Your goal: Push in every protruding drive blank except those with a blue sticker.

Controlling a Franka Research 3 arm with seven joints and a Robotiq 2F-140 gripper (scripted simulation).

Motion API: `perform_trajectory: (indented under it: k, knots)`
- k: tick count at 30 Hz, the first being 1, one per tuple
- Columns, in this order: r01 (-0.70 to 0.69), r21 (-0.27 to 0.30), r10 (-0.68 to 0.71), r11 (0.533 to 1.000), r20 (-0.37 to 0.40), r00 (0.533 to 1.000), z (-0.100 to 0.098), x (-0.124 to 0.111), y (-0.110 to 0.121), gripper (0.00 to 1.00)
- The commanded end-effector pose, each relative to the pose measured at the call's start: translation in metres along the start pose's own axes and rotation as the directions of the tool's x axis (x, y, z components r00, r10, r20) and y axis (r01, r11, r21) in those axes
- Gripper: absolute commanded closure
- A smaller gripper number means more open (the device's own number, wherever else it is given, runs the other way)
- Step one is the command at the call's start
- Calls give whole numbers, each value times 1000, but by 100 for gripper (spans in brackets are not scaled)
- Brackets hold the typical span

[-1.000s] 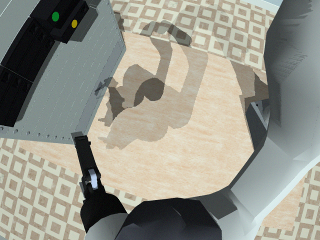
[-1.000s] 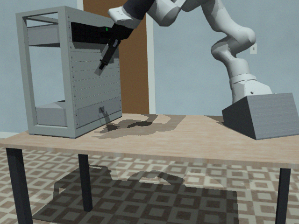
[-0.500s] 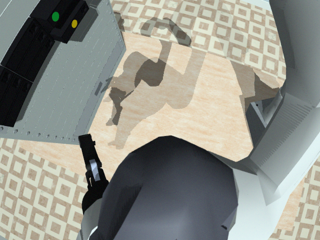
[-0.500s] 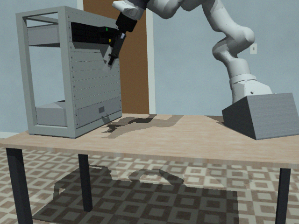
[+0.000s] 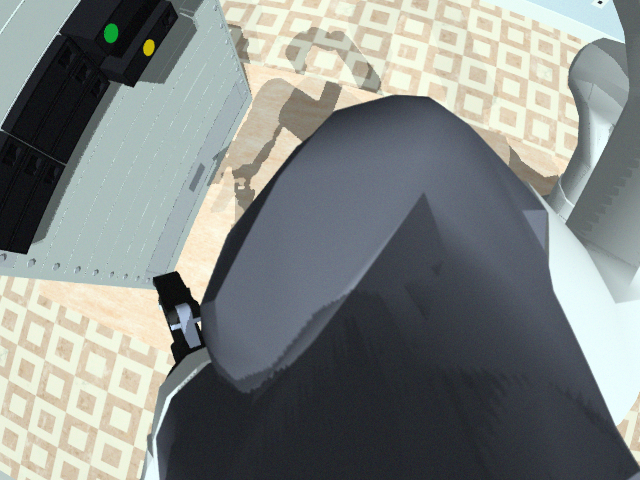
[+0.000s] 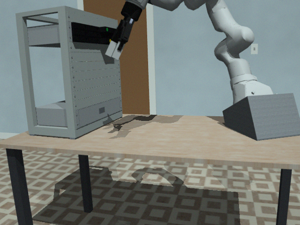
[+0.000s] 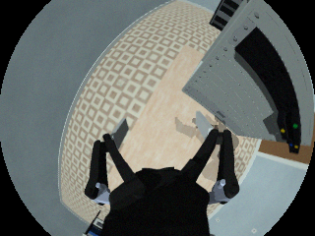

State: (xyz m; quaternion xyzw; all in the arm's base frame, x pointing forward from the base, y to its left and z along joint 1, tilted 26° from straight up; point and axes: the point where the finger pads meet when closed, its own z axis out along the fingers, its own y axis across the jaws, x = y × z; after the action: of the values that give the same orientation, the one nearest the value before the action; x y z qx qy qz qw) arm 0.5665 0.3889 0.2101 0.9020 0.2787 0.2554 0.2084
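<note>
The grey rack (image 6: 70, 72) stands at the left end of the table, with black drive blanks (image 6: 89, 33) in its top rows. In the top view, a blank with a green sticker (image 5: 111, 33) and one with a yellow sticker (image 5: 148, 47) stick out of the front. Other black blanks (image 5: 46, 103) sit beside them. I see no blue sticker. My gripper (image 6: 116, 50) is open and empty. It hangs off the rack's near end, well away from the stickered blanks, fingers pointing down. The wrist view shows the spread fingers with the rack (image 7: 250, 86) off to the upper right.
My arm fills most of the top view, where only one finger (image 5: 178, 312) shows. The grey robot base block (image 6: 261, 116) sits at the table's right end. The rack front below the blanks is closed grey panels (image 6: 96, 82).
</note>
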Motion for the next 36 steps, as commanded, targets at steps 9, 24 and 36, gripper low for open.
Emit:
perform_trajectory:
  k: [9,24,36]
  knots:
    - [166,211,-140,963,-135,981,-54,17,-23,0]
    - [278,276,-169,920,-361,917,-125,38,-16,0]
    - [358,179,-211,917,-544,812,-168,50,9,0]
